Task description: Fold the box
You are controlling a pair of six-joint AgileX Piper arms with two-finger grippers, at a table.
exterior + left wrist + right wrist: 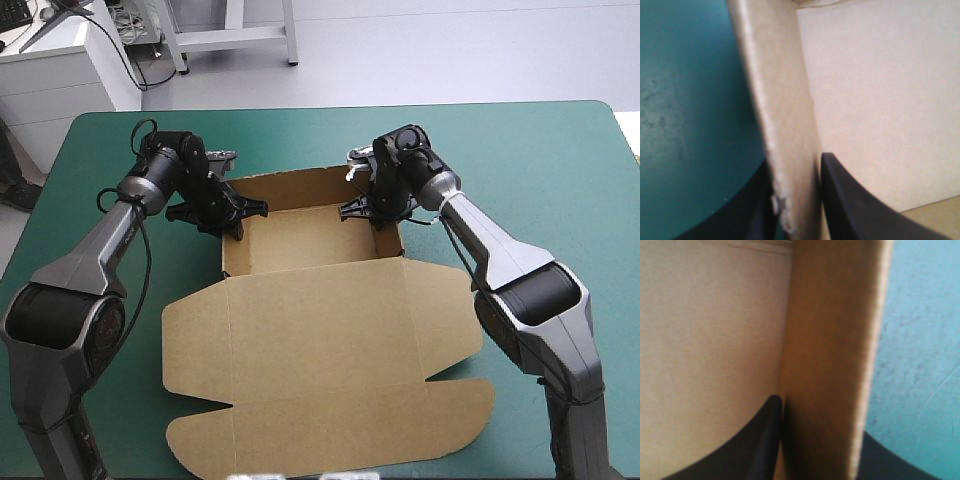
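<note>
Box (320,340) — walls up; your left gripper (234,222), right gripper (380,214) each open around its side; lid (330,420) flat — not yet folded.

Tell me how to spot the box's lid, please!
Look at the teal-green table: in its middle sits the brown box, an open tray whose side walls the left hand and right hand straddle with open fingers. The lid is the wide sheet running from the tray toward the near edge, the only part lying flat.
</note>
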